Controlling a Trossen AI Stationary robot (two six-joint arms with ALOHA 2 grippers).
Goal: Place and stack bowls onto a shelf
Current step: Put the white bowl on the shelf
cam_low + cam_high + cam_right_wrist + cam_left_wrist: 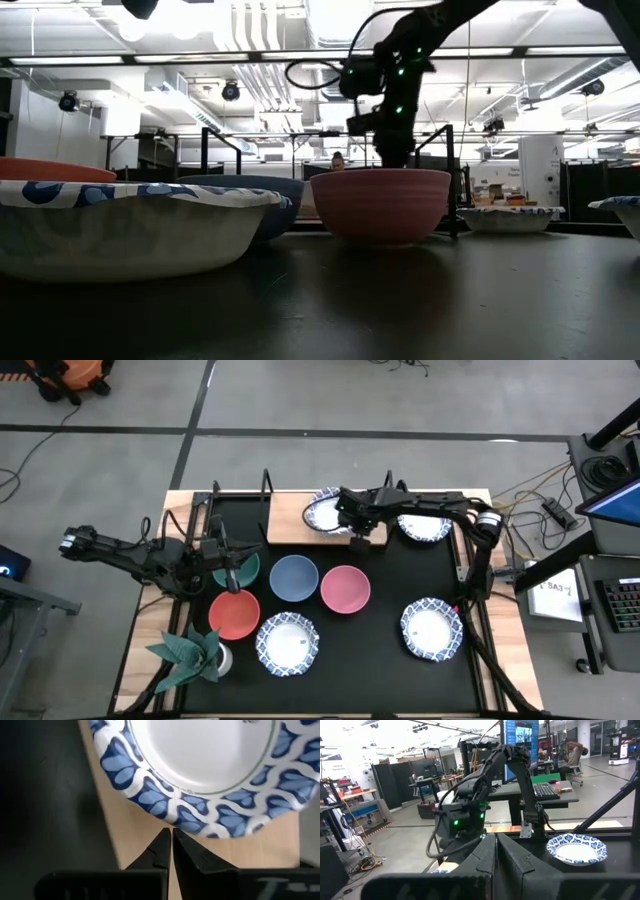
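Taking the light-wood shelf board [290, 518] at the far edge of the table as landmark, I go from the near side toward it.

Farthest from the shelf, near the front edge, lie two white bowls with blue-patterned rims [288, 643] [432, 627]. One row closer stand the plain red bowl [234, 613] and the plain pink bowl [345, 588], then the plain blue bowl [294, 577] and the plain green bowl [244, 568].

The left gripper [231, 572] hangs over the green bowl, on the near side of the shelf; its fingers [487, 855] are pressed together and hold nothing.

On the shelf itself one patterned bowl [200, 765] lies already, and another [424, 527] is at its right end. The right gripper [172, 840] is at the shelf's near edge, just beside the first bowl's rim, its fingers together and empty.

It seems a placing step is still under way here. The next move probably calls for staying at the shelf and shifting the first bowl toward the shelf's left end.
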